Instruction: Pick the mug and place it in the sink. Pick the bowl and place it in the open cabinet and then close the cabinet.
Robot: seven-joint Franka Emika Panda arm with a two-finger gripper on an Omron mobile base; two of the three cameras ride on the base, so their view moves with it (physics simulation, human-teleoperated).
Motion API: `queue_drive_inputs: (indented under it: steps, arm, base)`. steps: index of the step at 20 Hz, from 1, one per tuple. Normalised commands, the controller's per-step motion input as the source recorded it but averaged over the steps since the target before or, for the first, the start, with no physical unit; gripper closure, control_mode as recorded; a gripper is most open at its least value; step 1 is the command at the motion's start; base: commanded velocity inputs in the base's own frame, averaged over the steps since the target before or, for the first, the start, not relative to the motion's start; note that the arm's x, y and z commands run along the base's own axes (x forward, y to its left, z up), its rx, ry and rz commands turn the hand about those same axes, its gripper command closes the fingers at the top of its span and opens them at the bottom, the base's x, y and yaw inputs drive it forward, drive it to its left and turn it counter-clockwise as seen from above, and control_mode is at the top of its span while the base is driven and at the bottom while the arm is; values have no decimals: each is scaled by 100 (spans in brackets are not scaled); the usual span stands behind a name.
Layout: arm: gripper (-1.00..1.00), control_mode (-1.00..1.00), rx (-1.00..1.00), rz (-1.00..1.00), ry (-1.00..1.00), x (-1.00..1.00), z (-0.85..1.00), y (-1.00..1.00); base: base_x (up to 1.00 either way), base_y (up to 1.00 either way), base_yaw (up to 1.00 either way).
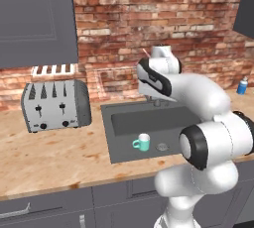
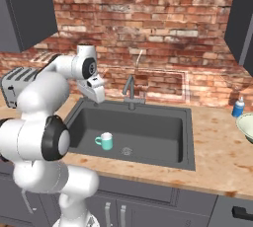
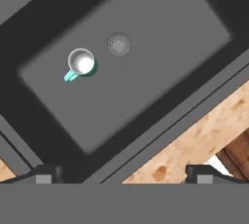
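Observation:
The teal mug (image 1: 142,142) (image 2: 105,141) stands upright on the floor of the dark grey sink (image 1: 149,121) (image 2: 153,125), left of the round drain (image 3: 119,44). From above, the mug (image 3: 81,64) shows its white inside and a handle. My gripper (image 2: 99,97) (image 3: 124,173) hangs open and empty above the sink's back left part, well clear of the mug. The cream bowl (image 2: 247,126) sits on the counter at the far right edge, partly cut off. A dark grey cabinet panel (image 2: 242,18) shows at upper right; its doors cannot be made out.
A dark grey faucet (image 2: 129,89) rises behind the sink. A silver toaster (image 1: 55,104) stands on the wooden counter to the left. A small blue bottle (image 2: 238,107) stands by the brick wall near the bowl. Another dark wall cabinet (image 1: 37,19) hangs at upper left.

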Motion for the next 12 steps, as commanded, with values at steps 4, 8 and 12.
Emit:
queue_drive_inputs:
  steps: [4,8,12]
  arm:
    - [-100,-100,8,10,0,-25,14,-7]
    - [-100,-100,5,8,0,-16,8,-2]
    - [-100,-100,1,11,0,-12,3,0]
  base:
    - [0,0,0]
    - [0,0,0]
    - [0,0,0]
